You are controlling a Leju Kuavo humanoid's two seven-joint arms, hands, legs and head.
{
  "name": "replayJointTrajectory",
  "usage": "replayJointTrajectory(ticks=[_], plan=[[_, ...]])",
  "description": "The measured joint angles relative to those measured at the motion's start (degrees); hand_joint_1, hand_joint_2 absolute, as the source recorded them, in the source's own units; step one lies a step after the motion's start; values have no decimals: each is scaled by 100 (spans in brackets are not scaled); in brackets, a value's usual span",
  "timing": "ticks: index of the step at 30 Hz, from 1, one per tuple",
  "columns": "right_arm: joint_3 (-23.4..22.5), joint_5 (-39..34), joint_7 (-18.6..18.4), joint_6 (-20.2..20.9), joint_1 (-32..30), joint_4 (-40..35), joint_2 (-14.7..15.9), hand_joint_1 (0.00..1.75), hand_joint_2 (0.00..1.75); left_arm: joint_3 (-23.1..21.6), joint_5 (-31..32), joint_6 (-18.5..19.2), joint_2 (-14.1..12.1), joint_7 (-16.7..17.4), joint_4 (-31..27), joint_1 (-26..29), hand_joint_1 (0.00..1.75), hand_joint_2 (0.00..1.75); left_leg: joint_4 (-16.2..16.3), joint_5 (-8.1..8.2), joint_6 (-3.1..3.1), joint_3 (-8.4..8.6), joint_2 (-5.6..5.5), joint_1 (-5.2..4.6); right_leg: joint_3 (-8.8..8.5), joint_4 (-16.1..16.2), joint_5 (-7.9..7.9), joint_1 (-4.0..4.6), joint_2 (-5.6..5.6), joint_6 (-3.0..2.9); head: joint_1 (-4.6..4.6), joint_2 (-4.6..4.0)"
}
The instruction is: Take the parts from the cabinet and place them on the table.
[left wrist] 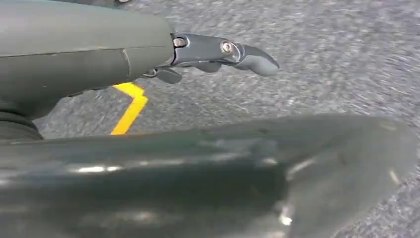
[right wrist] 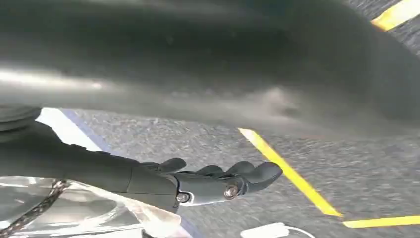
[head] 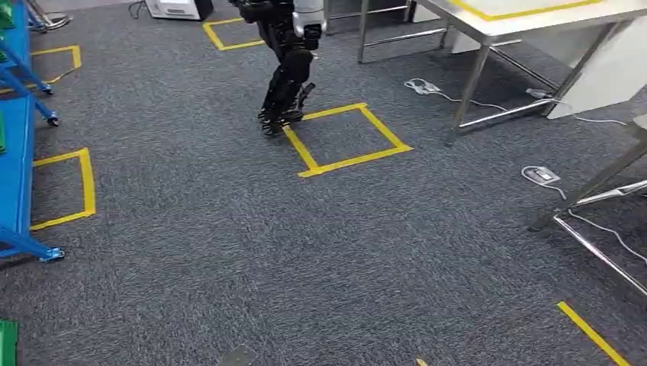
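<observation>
Parts are hard to make out here; the one likely candidate is a clear bag [right wrist: 74, 213] with something chain-like inside, lying close against the underside of the right hand [right wrist: 213, 181].

Far left in the head view stands the blue cabinet [head: 15, 152], with a green bin [head: 6, 341] at the bottom corner. What is in the bin is too little seen to tell. The left hand [left wrist: 218, 54] hangs over the grey carpet [head: 198, 252] with its thumb stretched out and nothing visible in it, so it reads as loose and empty. In the middle of the floor a yellow tape square [head: 347, 141] is marked out, and a second robot [head: 288, 69] stands at its far corner. To the right is the surface [head: 534, 19], a pale table on metal legs with yellow tape on top. White cables [head: 542, 175] trail on the carpet near it.

The right hand's fingers are gently curled. Whether they actually grip the bag or it merely lies against the hand, I cannot tell.

My judgement is that the robot is in transit between cabinet and surface. If the bag is a part, one fetch is done and the placing is left; nothing is visibly set on the surface yet.
</observation>
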State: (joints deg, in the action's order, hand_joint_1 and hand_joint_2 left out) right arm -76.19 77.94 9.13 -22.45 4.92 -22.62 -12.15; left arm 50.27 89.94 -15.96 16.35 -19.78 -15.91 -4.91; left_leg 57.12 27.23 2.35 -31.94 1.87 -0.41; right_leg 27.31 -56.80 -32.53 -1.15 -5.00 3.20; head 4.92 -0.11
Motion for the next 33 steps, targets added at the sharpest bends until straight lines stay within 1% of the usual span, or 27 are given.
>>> replayJointTrajectory(ticks=[1,2,3,4,5,6,8,9,10,11,14,15,16,17,19,20,21,22,23,24,25,26,29,30,31,32,33], plan=[[0,0,-2,0,-3,0,0,0,0,-2,0,0,2,5,0,-14,0,0,-4,-13,33,-9,-60,14,136,-301,-186,-11,307,1,-16,0],[2,-2,-4,2,-20,2,-2,0,0,-4,0,2,11,4,0,-33,0,0,-4,-12,44,-16,-144,15,358,-766,-402,-11,428,7,-35,0],[2,0,-8,9,-40,4,-2,0,0,-7,2,2,20,7,0,-36,0,0,-4,-7,53,-17,-228,5,634,-1300,-606,-10,479,9,-35,0],[2,0,-13,9,-52,4,0,0,0,-7,2,2,22,7,0,-33,0,0,-1,-4,56,-13,-320,-2,874,-1705,-704,-6,491,12,-38,0],[2,0,-13,9,-56,4,7,0,0,-7,0,2,22,13,0,-26,0,0,0,-3,57,-5,-408,-5,997,-1823,-641,-4,492,9,-31,0],[0,-2,-15,9,-56,4,9,0,0,-7,0,2,22,18,0,-24,0,0,2,-2,55,7,-502,-4,973,-1640,-423,-5,494,4,-33,0],[-2,0,-15,9,-52,2,11,0,0,-7,0,2,26,18,0,-29,0,0,16,18,26,44,-678,14,623,-711,181,-23,578,0,-35,0],[0,0,-15,11,-50,4,11,0,0,-9,0,2,26,18,0,-33,0,0,30,36,-3,47,-751,22,428,-213,385,-56,817,8,-35,0],[0,0,-15,15,-49,4,9,0,0,-9,0,2,24,18,0,-48,0,0,71,55,-44,19,-814,-10,357,-92,271,-74,1090,12,-44,0],[2,2,-15,17,-55,4,11,0,0,-9,2,2,24,18,0,-59,0,0,82,45,-73,-20,-910,9,290,-68,249,-74,1040,-24,-33,0],[-2,-2,-20,17,-35,2,9,0,0,-9,0,2,17,18,0,-24,0,0,70,-1,-180,-73,-1087,50,279,-50,282,-44,853,-137,-33,0],[-2,2,-17,17,-30,2,4,0,0,-9,2,2,15,18,0,-23,0,0,135,59,-192,-80,-905,44,256,-18,304,-57,747,-184,-35,0],[-2,2,-4,17,-31,2,4,0,0,-9,2,2,13,18,0,-35,0,0,386,235,-218,-202,-555,18,250,-11,297,-47,676,-228,23,0],[-2,2,-4,19,-46,2,7,0,0,-9,2,2,15,18,0,-51,0,0,789,451,-242,-397,-392,26,248,-11,287,-29,582,-251,26,0],[-2,7,-4,26,-75,2,13,0,0,-13,2,6,15,18,0,-58,0,0,1674,811,-264,-820,-264,52,242,-13,266,5,383,-281,23,0],[-2,7,-4,35,-75,2,15,0,0,-18,2,20,15,22,0,-47,0,0,1905,845,-269,-928,-252,58,238,-14,260,16,294,-283,26,0],[-2,7,-2,39,-68,2,15,0,0,-22,2,20,15,33,0,-40,0,0,1832,736,-265,-889,-251,58,230,-13,250,20,219,-285,24,0],[-2,7,0,42,-57,2,15,0,0,-24,2,24,15,40,0,-42,0,0,1543,534,-248,-746,-243,57,217,-13,240,25,148,-282,28,0],[-2,7,5,44,-46,2,13,0,0,-31,2,35,15,42,0,-47,0,0,1012,257,-212,-467,-177,47,189,-13,227,30,72,-273,26,0],[-2,4,7,50,-37,2,13,0,0,-39,2,37,15,48,0,-56,0,0,460,36,-160,-168,-2,22,157,-12,209,32,9,-258,28,0],[-2,4,9,59,-36,2,13,0,0,-48,2,37,15,50,0,-75,0,0,133,87,-113,4,386,-52,133,-13,180,48,-45,-226,17,0],[0,7,9,59,-40,2,13,0,0,-50,2,39,22,53,0,-107,0,0,84,91,-97,8,357,-76,147,-26,149,68,-102,-175,24,0],[0,37,2,59,-8,2,13,0,0,-50,-22,57,13,55,0,-94,0,0,57,79,-54,-29,118,-110,52,27,141,53,-314,-99,19,0],[2,52,4,59,-4,2,15,0,0,-50,-37,63,17,55,0,-84,0,0,-28,11,-8,32,33,-43,88,10,91,30,-238,-50,24,0],[2,74,11,59,1,0,18,0,0,-50,-44,63,24,55,0,-83,0,0,-51,-1,7,43,-1,-38,125,-121,-19,30,94,-32,-16,0],[2,79,13,61,-6,0,17,0,0,-50,-46,63,28,53,0,-102,0,0,-50,-19,41,25,-80,-31,294,-491,-232,29,321,-31,-28,0],[4,94,13,68,-25,0,13,0,0,-50,-46,74,28,53,0,-118,0,0,-49,-21,59,18,-165,-32,518,-966,-449,24,426,-25,-31,0]])
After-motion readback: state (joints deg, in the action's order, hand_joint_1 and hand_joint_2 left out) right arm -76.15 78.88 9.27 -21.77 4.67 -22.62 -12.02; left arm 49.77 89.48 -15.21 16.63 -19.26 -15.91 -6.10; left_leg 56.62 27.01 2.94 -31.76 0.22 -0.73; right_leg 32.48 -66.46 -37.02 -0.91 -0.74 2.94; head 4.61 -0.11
